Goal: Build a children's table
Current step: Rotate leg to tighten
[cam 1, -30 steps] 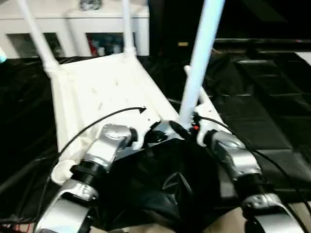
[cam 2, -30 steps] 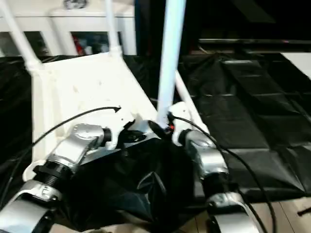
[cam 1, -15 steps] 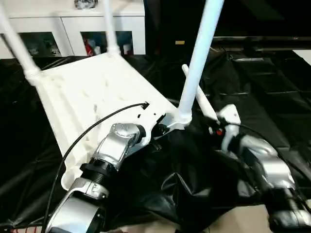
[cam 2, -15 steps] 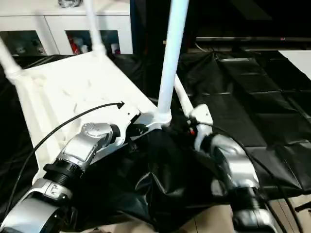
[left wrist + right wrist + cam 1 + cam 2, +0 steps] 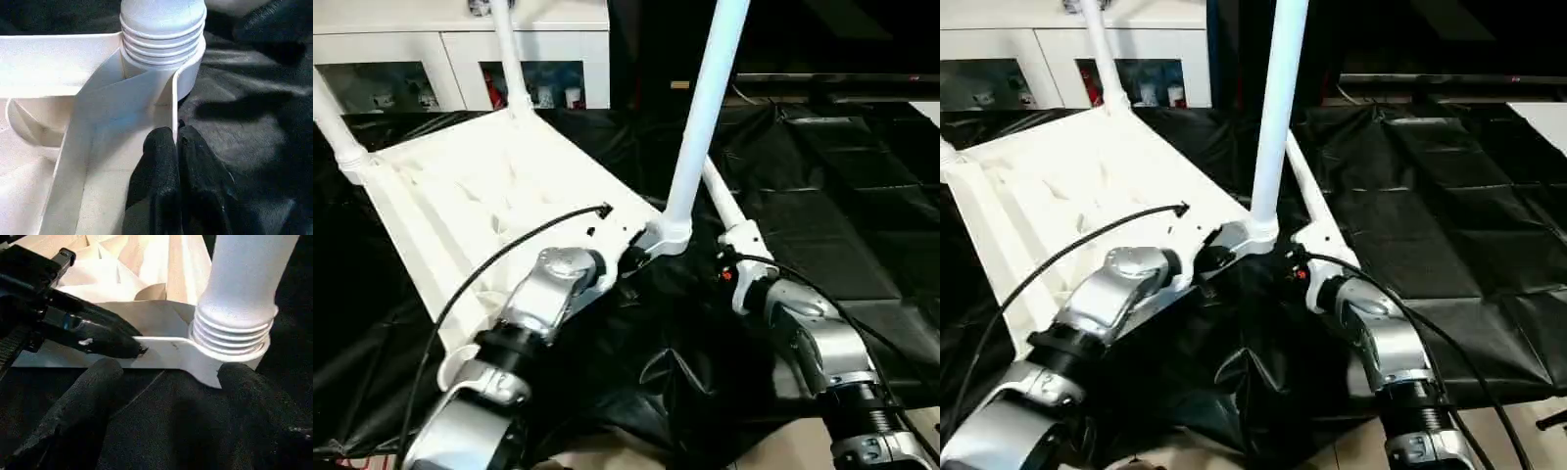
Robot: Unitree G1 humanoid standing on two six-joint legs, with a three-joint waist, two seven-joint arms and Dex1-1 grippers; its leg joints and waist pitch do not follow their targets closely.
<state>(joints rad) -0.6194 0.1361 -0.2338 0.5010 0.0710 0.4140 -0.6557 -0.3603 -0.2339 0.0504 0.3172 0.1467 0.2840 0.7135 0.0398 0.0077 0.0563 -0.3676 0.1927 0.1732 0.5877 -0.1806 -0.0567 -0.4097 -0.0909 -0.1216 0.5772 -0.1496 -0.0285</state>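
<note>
Crinkly black plastic sheeting (image 5: 862,225) spread over the whole work surface, bunched into folds close to the camera. White rectangular plastic tabletop (image 5: 480,211) lying upside down on it, ribbed underside up, tilted toward the left. Long white cylindrical tube legs standing in the corner sockets: nearest one (image 5: 700,117) threaded into its round socket, two more at the far corners (image 5: 509,54). Another loose white tube (image 5: 1307,201) resting on the sheeting just beside that socket. Left gripper (image 5: 175,161) pinched tight on the tabletop's thin edge wall right by the socket. Right gripper (image 5: 168,382) spread wide, black fingers (image 5: 93,396) either side, low by the socket, gripping nothing. White glass-door cabinet (image 5: 460,59) along the back wall, dark room to the right.
</note>
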